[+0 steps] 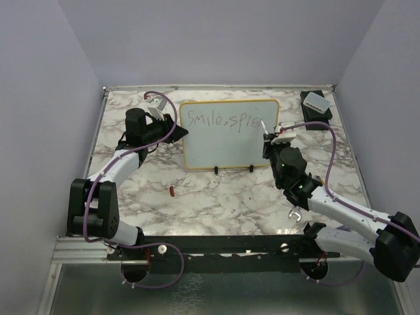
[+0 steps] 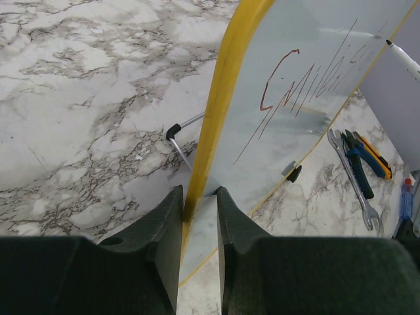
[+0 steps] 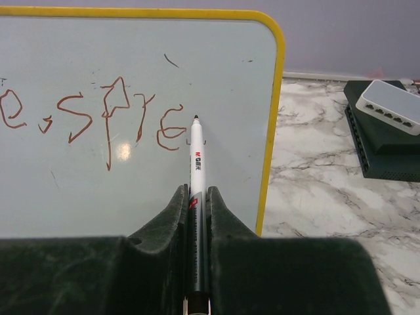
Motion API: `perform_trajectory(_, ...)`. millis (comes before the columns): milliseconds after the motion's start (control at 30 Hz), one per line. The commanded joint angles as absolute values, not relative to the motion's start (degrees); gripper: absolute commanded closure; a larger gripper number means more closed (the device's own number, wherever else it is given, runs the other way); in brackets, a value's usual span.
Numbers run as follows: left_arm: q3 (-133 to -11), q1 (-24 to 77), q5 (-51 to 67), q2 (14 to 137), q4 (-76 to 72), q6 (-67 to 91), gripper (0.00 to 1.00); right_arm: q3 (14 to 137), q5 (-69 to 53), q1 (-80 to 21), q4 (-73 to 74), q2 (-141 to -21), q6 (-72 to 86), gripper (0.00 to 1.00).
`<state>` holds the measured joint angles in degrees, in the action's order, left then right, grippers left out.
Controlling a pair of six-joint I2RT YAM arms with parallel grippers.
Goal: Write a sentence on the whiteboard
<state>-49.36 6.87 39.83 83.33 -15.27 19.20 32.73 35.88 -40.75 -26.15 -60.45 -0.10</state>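
You have open desk [image 1: 230, 203] in front of the whiteboard [image 1: 230, 134], bar a small red object [image 1: 172, 191] at left; the left gripper [image 2: 199, 197] clamps its left rim, the right gripper [image 3: 197, 193] and marker [image 3: 197, 167] crowd its right end, and a white box [image 1: 315, 102] blocks the far right corner.

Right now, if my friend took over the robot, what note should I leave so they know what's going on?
Left claw: shut on the left edge of the whiteboard, which stands upright.
Right claw: shut on a marker, its tip at the whiteboard just after the last letter.
Done: the writing reads "Smile, spre".
Left: finish that word and the rest of the sentence.
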Motion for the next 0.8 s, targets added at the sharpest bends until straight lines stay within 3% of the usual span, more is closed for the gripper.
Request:
perform_trajectory(0,-49.9,6.9,39.6,82.8,-15.9,18.7,0.76,33.6,37.7,-40.4,-27.1,-60.8,-0.3,0.99)
perform_trajectory(767,-49.9,7.0,39.6,82.7,-15.8,18.7,0.76,32.2,38.4,-40.4,-22.9,-61.3,5.2,0.99)
